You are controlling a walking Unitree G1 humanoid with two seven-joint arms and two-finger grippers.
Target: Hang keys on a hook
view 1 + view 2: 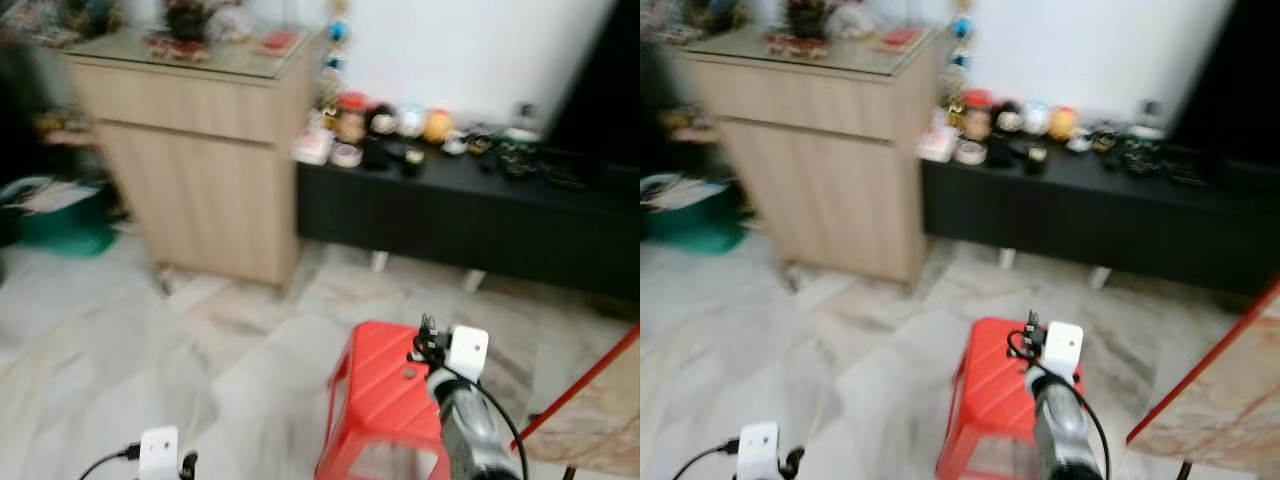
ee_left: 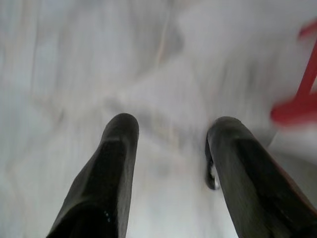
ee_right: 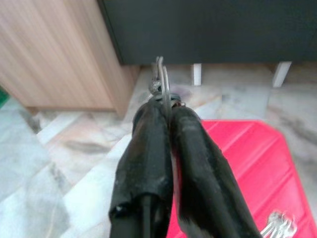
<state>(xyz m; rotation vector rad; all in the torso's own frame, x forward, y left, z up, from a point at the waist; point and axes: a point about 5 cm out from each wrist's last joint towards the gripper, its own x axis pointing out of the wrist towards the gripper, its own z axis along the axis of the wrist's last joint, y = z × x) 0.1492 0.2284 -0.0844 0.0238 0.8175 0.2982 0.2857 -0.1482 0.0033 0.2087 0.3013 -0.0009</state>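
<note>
Right wrist view has the right gripper [image 3: 166, 106] fingers clamped on the key ring [image 3: 161, 79], keys [image 3: 277, 224] dangling over the red stool [image 3: 247, 163]. Light, stiff metal but slippery and swingy, so gripping the ring seems smartest. Left gripper [image 2: 171, 144] fingers are apart, idle.

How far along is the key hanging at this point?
Done: the right claw is shut on a key ring, held above the red stool. In hand: carrying it; the blurred head views suggest the robot is moving. Left: finding a hook and hanging the keys; more keys dangle below. Left claw is open over the floor.
</note>
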